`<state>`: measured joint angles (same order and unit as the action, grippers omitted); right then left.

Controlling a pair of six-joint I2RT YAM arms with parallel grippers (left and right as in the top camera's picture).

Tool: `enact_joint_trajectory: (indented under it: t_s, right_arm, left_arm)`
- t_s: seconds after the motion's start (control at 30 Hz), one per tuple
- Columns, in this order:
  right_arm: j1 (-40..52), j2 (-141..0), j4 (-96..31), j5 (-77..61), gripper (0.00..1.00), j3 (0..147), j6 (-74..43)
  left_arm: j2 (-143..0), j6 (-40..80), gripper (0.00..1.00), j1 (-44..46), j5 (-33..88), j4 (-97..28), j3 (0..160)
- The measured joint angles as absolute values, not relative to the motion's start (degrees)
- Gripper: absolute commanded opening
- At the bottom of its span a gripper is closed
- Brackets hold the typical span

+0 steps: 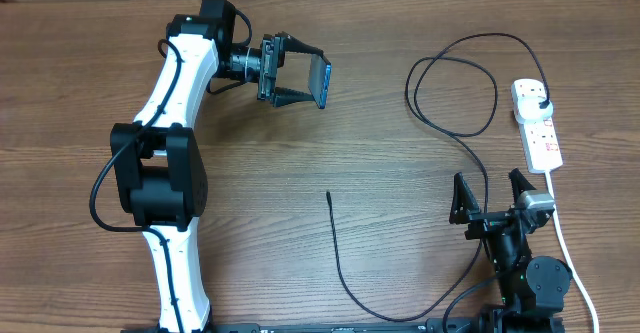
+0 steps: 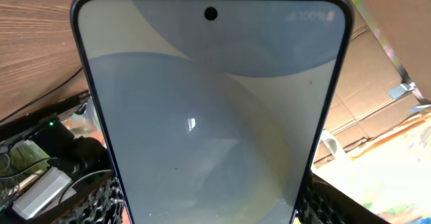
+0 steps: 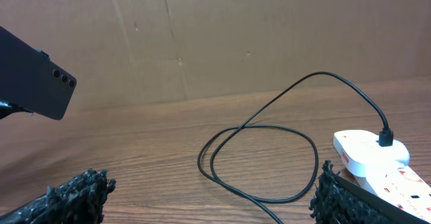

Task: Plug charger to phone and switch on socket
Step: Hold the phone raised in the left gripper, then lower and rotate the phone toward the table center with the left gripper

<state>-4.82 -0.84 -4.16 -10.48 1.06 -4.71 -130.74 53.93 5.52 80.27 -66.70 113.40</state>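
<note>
Left pincer [image 1: 312, 77] clamps the phone [image 1: 321, 81] above the surface [image 1: 250, 203]; right pincer [image 1: 490, 198] hovers wide open, empty, near the socket [image 1: 540, 138]. The charger [image 1: 331, 213] has its free tip lying mid-surface, likely the next thing to grasp and bring to the phone.

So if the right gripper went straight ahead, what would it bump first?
Likely the charger's black cable loop lying just ahead, if the right gripper runs low. Higher up, it might clear the loop and reach the cardboard wall. The socket sits off to the right. Height is unclear.

Lit phone [image 1: 322, 81] held aloft, black charger [image 3: 386, 138] looped, plugged into white socket [image 1: 540, 133]
</note>
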Motion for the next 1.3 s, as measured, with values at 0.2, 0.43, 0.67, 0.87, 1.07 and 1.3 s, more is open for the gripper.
enact_joint_trajectory:
  t_s: [0.2,0.43,0.67,0.87,1.07,1.3]
  right_arm:
    - [-4.8,-0.8,-4.2,-10.5,1.00,1.1,-4.7]
    - [-4.8,-0.8,-4.1,-10.5,1.00,1.1,-4.7]
    - [-4.8,-0.8,-4.2,-10.5,1.00,1.1,-4.7]
    - [-4.8,-0.8,-4.1,-10.5,1.00,1.1,-4.7]
    - [-4.8,-0.8,-4.1,-10.5,1.00,1.1,-4.7]
    - [-4.8,-0.8,-4.1,-10.5,1.00,1.1,-4.7]
  left_arm:
    - [-130.7,53.8,0.04,5.5,79.5,-66.7,113.4]
    - [-130.7,53.8,0.04,5.5,78.0,-66.7,113.4]
    - [-130.7,52.0,0.04,5.5,69.9,-67.1,113.4]
    - [-130.7,50.4,0.04,5.5,54.2,-72.6,113.6]
    - [-130.7,49.9,0.04,6.0,38.4,-76.3,113.6]
    - [-130.7,50.0,0.04,8.8,27.0,-78.0,113.6]
